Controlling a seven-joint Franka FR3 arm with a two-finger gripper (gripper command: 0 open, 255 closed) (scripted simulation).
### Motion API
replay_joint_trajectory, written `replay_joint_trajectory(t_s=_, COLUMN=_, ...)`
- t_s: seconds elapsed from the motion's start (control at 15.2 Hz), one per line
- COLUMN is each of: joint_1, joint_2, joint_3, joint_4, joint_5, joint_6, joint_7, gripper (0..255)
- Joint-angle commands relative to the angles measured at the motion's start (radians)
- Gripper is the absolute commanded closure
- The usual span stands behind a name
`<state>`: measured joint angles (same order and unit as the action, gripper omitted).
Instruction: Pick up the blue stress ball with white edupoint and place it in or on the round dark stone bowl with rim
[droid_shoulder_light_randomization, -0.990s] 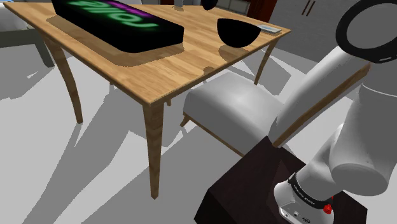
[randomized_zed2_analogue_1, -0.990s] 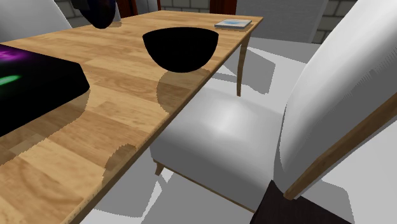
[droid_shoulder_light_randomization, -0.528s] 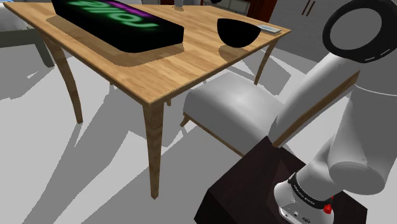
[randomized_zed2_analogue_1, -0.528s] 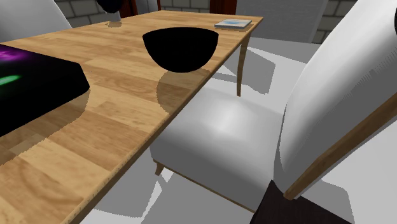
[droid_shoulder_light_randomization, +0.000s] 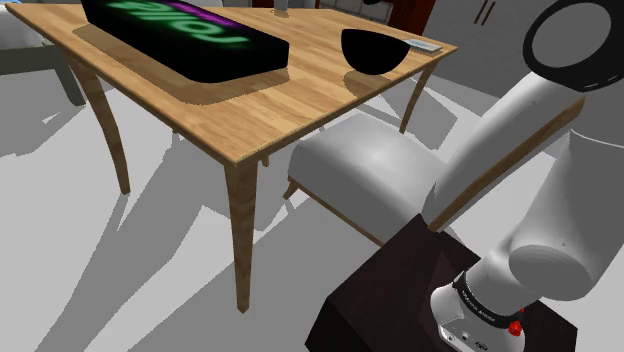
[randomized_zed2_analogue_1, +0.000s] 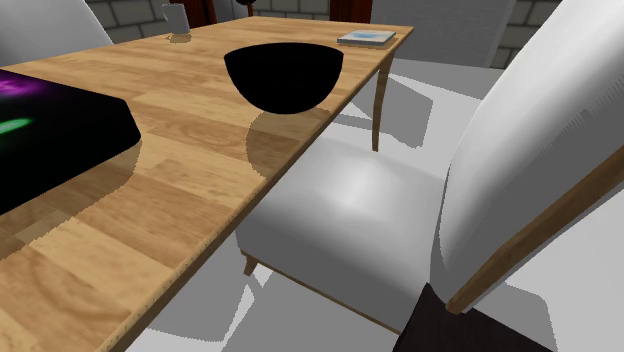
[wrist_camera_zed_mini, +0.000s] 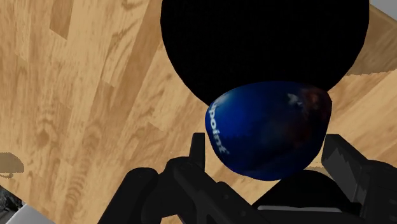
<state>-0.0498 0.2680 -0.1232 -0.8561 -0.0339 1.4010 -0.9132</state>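
The blue stress ball (wrist_camera_zed_mini: 267, 130) with white lettering on its side sits clasped between my two black fingers, so my gripper (wrist_camera_zed_mini: 270, 156) is shut on it. Beyond the ball, on the wooden table (wrist_camera_zed_mini: 83, 95), lies the round black bowl (wrist_camera_zed_mini: 267, 38); the ball overlaps the bowl's near edge as the wrist camera sees it. That bowl (droid_shoulder_light_randomization: 374, 50) stands near the table's far right corner in the shoulder view. In the second exterior view the bowl (randomized_zed2_analogue_1: 284, 75) stands near the table edge next to the chair.
A long black box (droid_shoulder_light_randomization: 185, 35) with green and purple lettering lies on the table to the bowl's left. A white chair (droid_shoulder_light_randomization: 370, 165) stands tucked beside the table. A thin book (randomized_zed2_analogue_1: 367, 38) and a small grey cup (randomized_zed2_analogue_1: 175, 18) rest at the far end.
The dark gripper with the ball, at the top of both exterior views a second ago, has risen almost out past their top edges. The arm's upper link has shifted a little.
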Motion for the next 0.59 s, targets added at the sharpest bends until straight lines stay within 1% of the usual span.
replay_joint_trajectory(t_s=0.0, joint_1=-0.036, joint_2=-0.013, joint_3=-0.014, joint_4=-0.021, joint_5=0.016, joint_6=0.011, joint_7=-0.045, gripper=255)
replay_joint_trajectory(t_s=0.13, joint_1=-0.067, joint_2=-0.008, joint_3=-0.026, joint_4=-0.009, joint_5=0.032, joint_6=0.006, joint_7=-0.083, gripper=255)
replay_joint_trajectory(t_s=0.33, joint_1=-0.056, joint_2=-0.07, joint_3=-0.024, joint_4=-0.151, joint_5=0.02, joint_6=0.085, joint_7=-0.076, gripper=255)
replay_joint_trajectory(t_s=0.53, joint_1=-0.05, joint_2=-0.116, joint_3=-0.023, joint_4=-0.261, joint_5=0.012, joint_6=0.15, joint_7=-0.071, gripper=255)
